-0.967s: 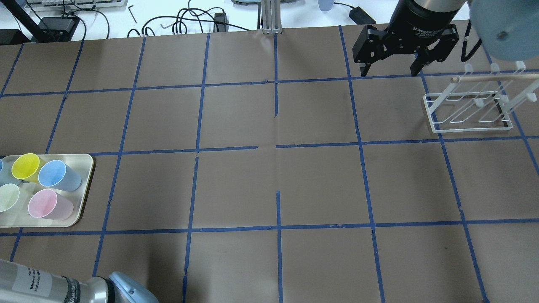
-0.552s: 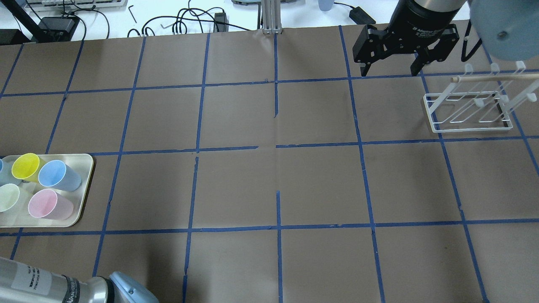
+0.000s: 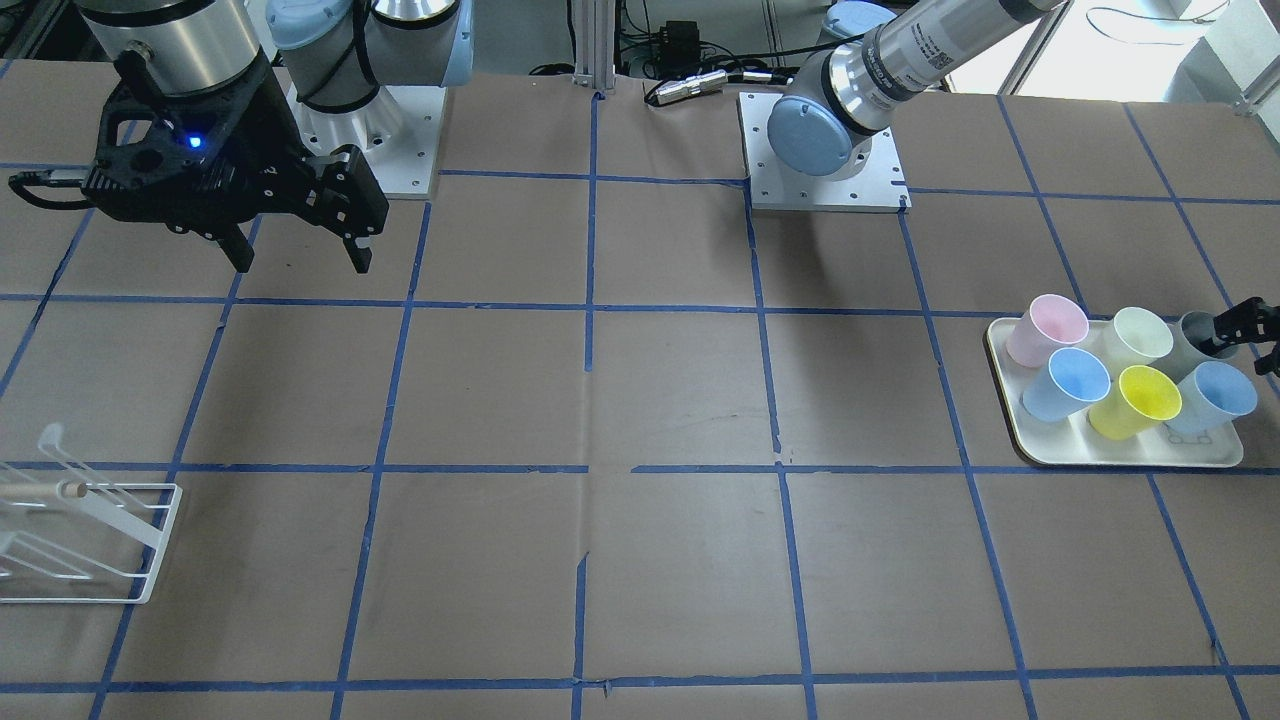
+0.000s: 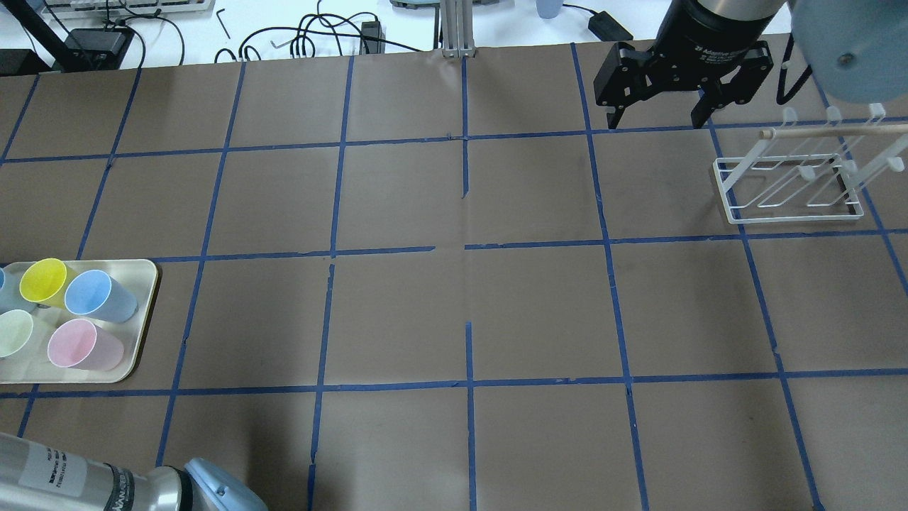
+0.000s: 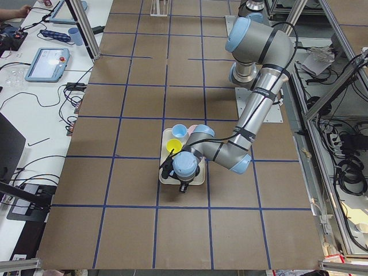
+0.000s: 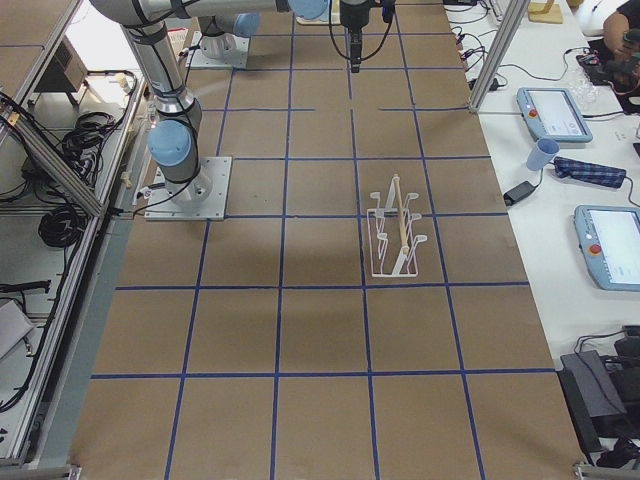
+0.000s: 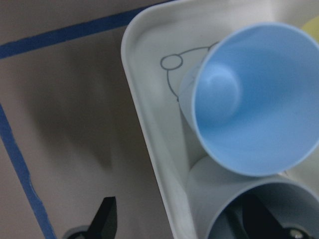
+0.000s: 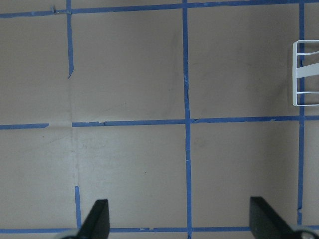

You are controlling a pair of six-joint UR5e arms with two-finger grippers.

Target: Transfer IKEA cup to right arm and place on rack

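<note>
The grey IKEA cup (image 3: 1192, 334) stands upright at the back corner of the cream tray (image 3: 1010, 400), and its rim fills the bottom of the left wrist view (image 7: 209, 199). My left gripper (image 3: 1245, 325) is open at this cup. In the left wrist view (image 7: 183, 221), one finger is inside the cup mouth and the other is outside past the tray's edge. My right gripper (image 4: 656, 117) is open and empty, held high over the table beside the white wire rack (image 4: 787, 186). The rack holds no cup.
On the tray lie a pink cup (image 3: 1045, 328), a pale green-white cup (image 3: 1138, 335), two light blue cups (image 3: 1068, 383) and a yellow cup (image 3: 1135, 400). One light blue cup (image 7: 249, 99) lies right against the grey cup. Brown paper with blue tape lines covers the table.
The left arm's forearm has sunk slightly at the bottom left of the overhead view. The right gripper, rack and tray cups have not moved.
</note>
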